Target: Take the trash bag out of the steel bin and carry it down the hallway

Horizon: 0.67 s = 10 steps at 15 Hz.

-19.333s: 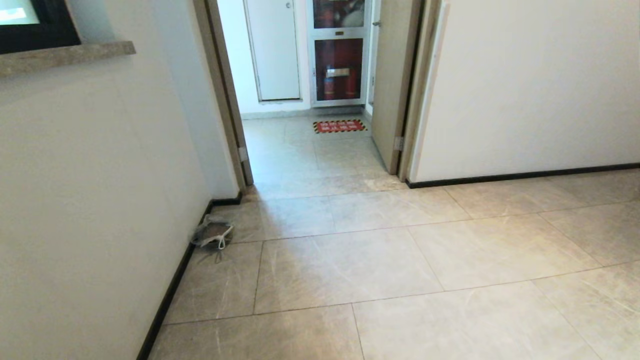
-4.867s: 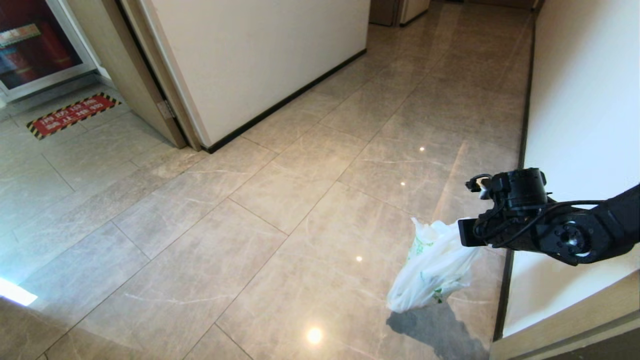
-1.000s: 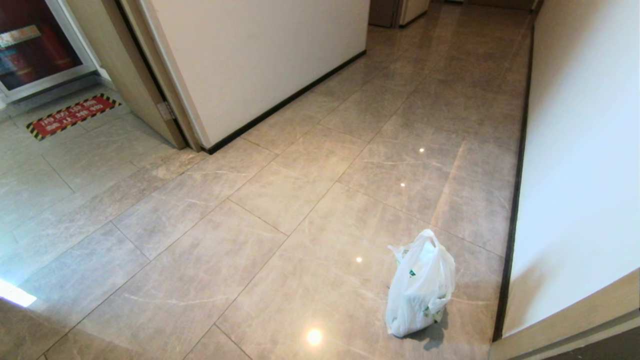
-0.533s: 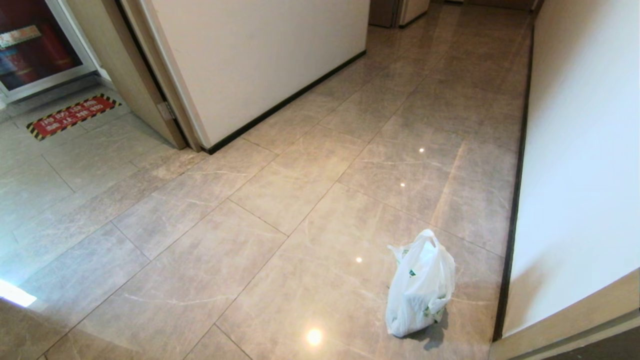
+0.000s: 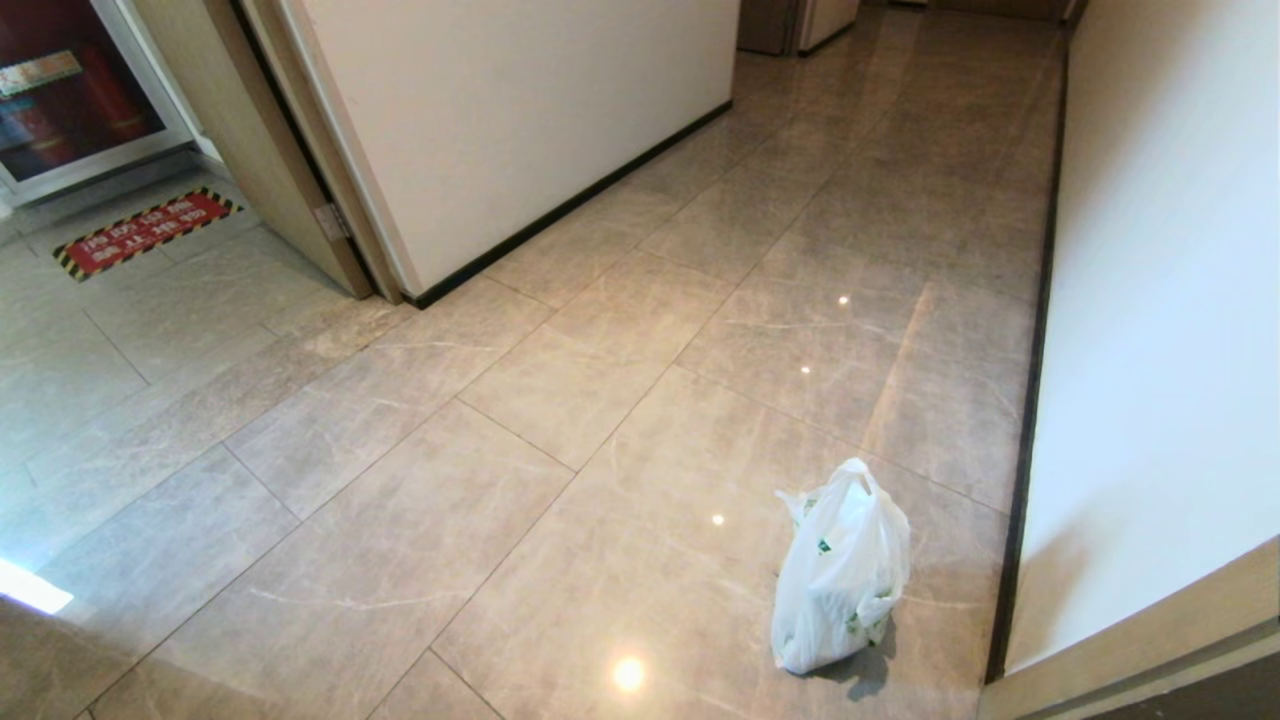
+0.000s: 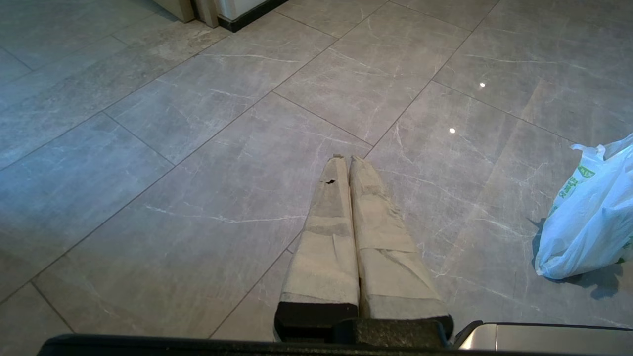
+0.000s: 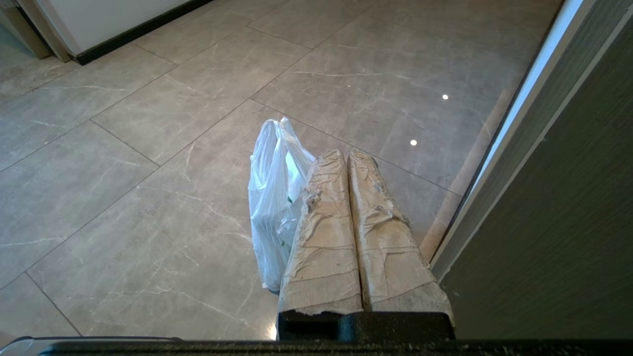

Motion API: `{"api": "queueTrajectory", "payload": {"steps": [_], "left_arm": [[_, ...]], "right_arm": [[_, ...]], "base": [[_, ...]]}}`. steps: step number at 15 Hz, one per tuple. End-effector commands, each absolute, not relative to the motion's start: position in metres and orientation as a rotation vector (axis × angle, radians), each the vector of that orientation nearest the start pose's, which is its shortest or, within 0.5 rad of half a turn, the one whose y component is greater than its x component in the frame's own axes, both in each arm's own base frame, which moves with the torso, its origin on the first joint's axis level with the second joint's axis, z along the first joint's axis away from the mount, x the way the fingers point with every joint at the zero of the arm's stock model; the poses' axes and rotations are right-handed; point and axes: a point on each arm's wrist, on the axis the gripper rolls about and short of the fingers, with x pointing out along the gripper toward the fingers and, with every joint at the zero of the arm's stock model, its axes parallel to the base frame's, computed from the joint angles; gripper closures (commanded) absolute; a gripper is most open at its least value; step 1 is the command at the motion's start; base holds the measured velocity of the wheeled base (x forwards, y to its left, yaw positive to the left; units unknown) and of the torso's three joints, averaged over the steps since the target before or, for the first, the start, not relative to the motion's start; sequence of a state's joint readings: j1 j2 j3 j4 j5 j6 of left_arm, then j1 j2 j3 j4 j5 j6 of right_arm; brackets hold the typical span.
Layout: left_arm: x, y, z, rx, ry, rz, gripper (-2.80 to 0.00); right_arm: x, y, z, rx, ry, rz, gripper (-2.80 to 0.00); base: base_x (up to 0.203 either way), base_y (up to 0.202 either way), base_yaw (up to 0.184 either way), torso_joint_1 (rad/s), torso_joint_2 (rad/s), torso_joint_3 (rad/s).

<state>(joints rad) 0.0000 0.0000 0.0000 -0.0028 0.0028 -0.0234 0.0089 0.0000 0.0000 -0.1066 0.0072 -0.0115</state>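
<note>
We see the trash bag (image 5: 840,570) standing free on the hallway (image 5: 600,400) floor at four o'clock; left tool (image 6: 344,159) and right tool (image 7: 342,154) pressed together, empty.

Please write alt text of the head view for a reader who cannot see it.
A thin white translucent plastic trash bag with green print stands alone on the glossy beige-grey tiled hallway floor, near the black baseboard of the white right-hand wall. No robot arm is in view; a red floor sign lies far left.
</note>
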Motion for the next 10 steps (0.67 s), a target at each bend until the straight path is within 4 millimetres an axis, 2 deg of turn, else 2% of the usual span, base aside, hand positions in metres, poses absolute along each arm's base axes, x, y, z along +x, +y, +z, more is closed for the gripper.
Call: {"api": "queueTrajectory", "payload": {"steps": [1, 10], "left_arm": [[-0.0227, 0.0001, 0.0754, -0.024, -0.002, 0.003, 0.00], [-0.0227, 0.0001, 0.0754, -0.029, -0.002, 0.004, 0.00]], "right_arm": [[-0.0200, 0.0000, 0.0754, -0.012, -0.066, 0.016, 0.00], [-0.0200, 0.0000, 0.0754, -0.012, -0.066, 0.016, 0.00]], "base": [[0.000, 0.000, 0.000, 0.000, 0.00, 0.000], [0.000, 0.000, 0.000, 0.000, 0.00, 0.000]]}}
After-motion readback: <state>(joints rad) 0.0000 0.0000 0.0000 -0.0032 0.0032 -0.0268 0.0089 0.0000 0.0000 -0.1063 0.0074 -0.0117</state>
